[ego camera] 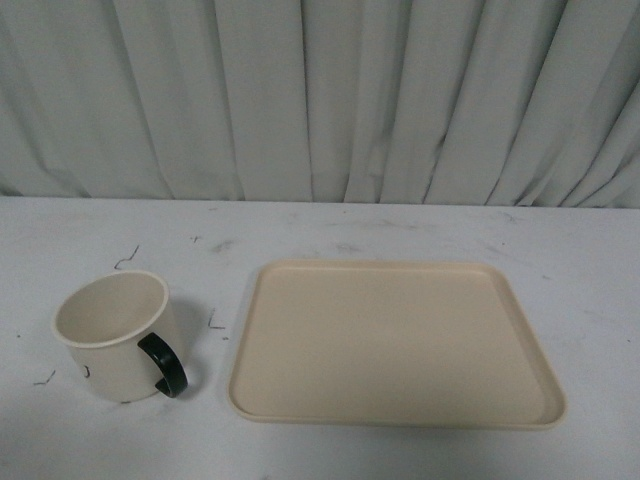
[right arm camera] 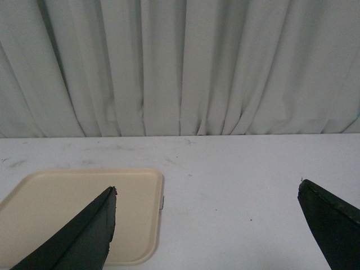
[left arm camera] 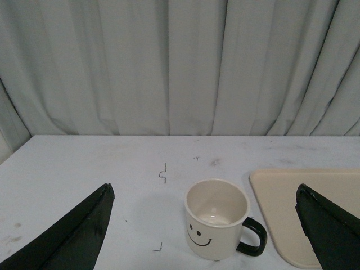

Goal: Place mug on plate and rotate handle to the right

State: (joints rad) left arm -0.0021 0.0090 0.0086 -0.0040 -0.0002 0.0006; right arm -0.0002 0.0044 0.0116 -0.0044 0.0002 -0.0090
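The task is at its start: nothing is grasped and the mug (left arm camera: 216, 228) stands upright on the worktop (ego camera: 330, 225), off the plate (ego camera: 395, 345) and just beside its edge. The step in hand looks like the approach to the mug.

The left gripper (left arm camera: 203, 187) is released, its two dark fingers spread wide and holding nothing. The mug sits ahead of it and lower, inside the span of the fingers but nearer one of them, its smiley face turned towards this gripper. The handle (left arm camera: 253, 236) sticks out sideways, on the side of the mug that faces the plate.

The right gripper (right arm camera: 207, 187) is likewise released and empty. The plate lies ahead of it and off to one side, one corner partly hidden behind a finger. The mug is not in its view.

Next, I judge, the left gripper must come down and forward, centre on the mug and close across its rim or body, keeping clear of the handle. Then it must lift and carry the mug across to the bare plate. The handle already leans rightward, so only a small turn may be needed.

Count: one mug, one handle, one plate, two grippers.
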